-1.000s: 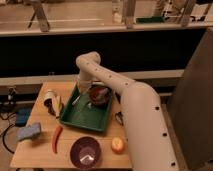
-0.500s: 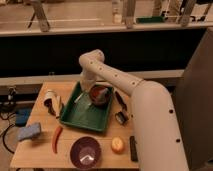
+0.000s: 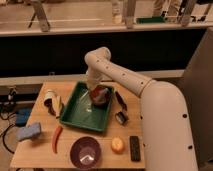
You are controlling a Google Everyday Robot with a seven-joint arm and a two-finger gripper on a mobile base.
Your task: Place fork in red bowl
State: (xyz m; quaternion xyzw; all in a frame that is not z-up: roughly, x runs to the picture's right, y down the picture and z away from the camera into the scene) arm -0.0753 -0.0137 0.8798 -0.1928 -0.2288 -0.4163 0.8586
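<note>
The claw [image 3: 95, 92] is hanging above the green tray [image 3: 82, 116], at its far right corner, right over the left rim of the red bowl [image 3: 103, 97] sitting there. A thin pale sliver, seemingly the fork [image 3: 93, 98], is showing just under the claw at the bowl's left edge — whether the claw is clenching it, I cannot tell. A purple bowl [image 3: 86, 152] is sitting on the surface [image 3: 35, 150] in front of the tray — a chili pepper [image 3: 57, 138] is lying off its front left corner.
</note>
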